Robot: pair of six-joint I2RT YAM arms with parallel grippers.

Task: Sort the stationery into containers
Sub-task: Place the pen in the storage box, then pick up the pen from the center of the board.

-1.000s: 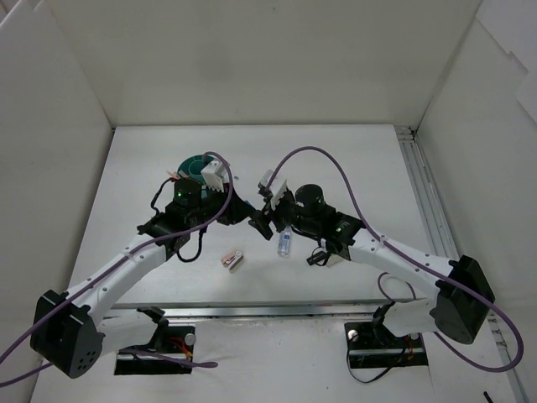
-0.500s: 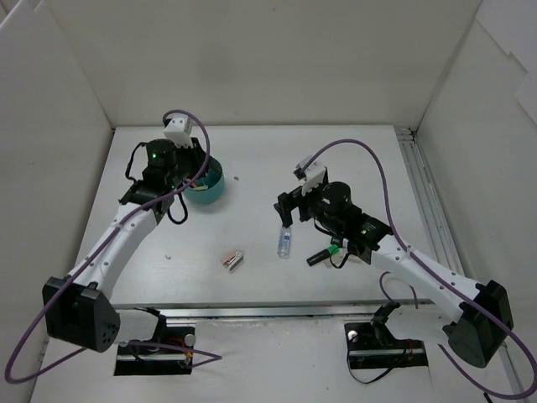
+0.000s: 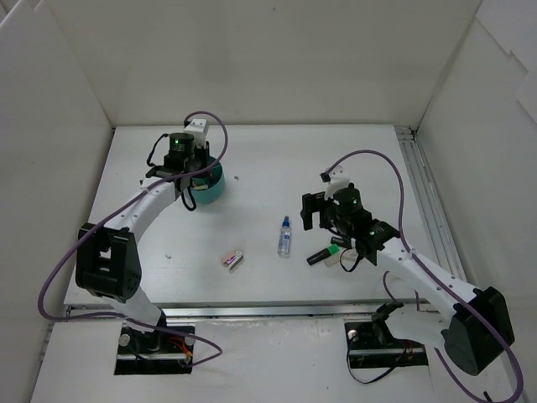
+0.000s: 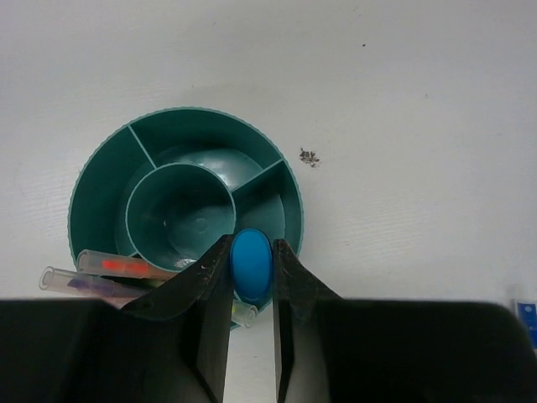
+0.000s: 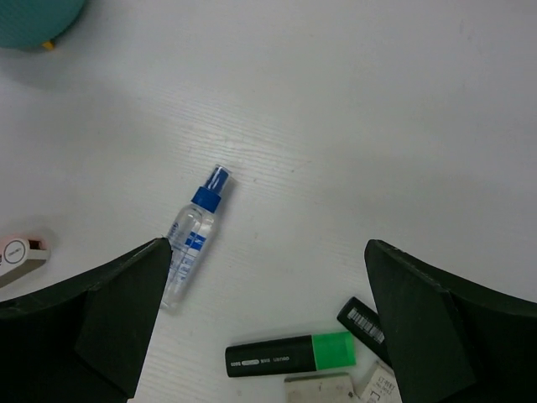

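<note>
1. Table [image 3: 252, 159]: white, with loose stationery lying on the near half.
2. Teal tub [image 4: 201, 112]: at the far left, with a round centre cup and a divided outer ring. It sits directly under my left gripper.
3. My left gripper [image 4: 251, 245]: pinching a blue piece [image 4: 251, 267], seen end-on, above the tub's near rim.
   - Step in hand, as I judge it: dropping this piece in.
   - Next move: line it up over one compartment, not over a divider, then let go.
4. My right gripper [image 5: 267, 245]: fingers spread wide, holding nothing, hovering over the loose items.
5. Pens [image 4: 117, 267]: in an outer compartment, with their ends poking past the rim.
6. Bottle [image 5: 191, 237]: clear with a blue cap, lying flat. It is probably my right hand's next pick.
7. Green highlighter [image 5: 289, 354]: just right of the bottle, beside smaller pieces.
8. Pink eraser [image 5: 18, 254]: apart from the rest, unsorted.
</note>
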